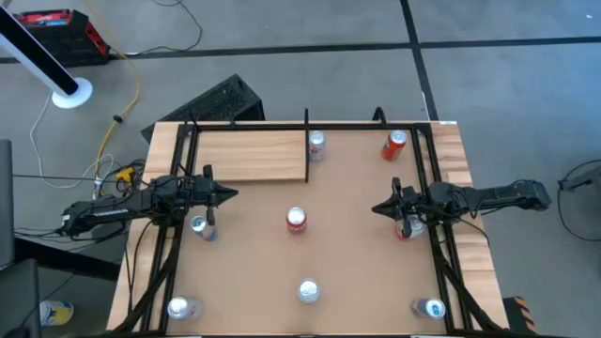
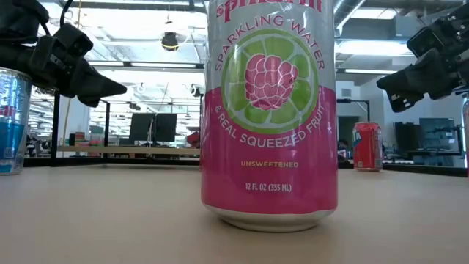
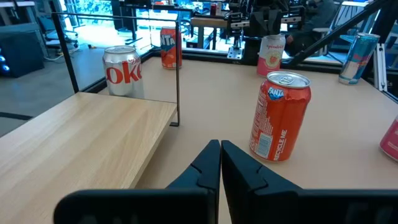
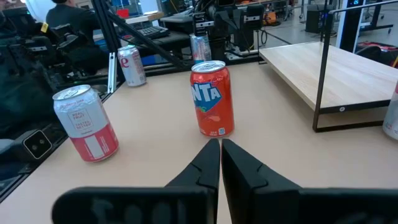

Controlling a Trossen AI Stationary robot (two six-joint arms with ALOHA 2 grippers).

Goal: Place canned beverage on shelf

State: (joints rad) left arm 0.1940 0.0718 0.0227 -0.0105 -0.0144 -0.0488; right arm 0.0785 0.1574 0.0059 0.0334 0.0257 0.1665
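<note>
Closed and empty, both end effectors, left (image 1: pixel 228 195) and right (image 1: pixel 377 208), flank the orange can (image 1: pixel 297 220) mid-surface, off the shelf (image 1: pixel 252 155); a careless approach could topple it.

Pale grainy matt wood shelf (image 3: pixel 81 134), thin black metal rails; glossy metal orange can (image 3: pixel 278 116).

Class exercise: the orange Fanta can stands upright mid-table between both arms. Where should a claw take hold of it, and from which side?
Probably the Fanta can at mid-height on its round side wall, with a level approach. It stands upright with clear tabletop around it. The left claw, beside the shelf, and the right claw both face it, both shut.
</note>
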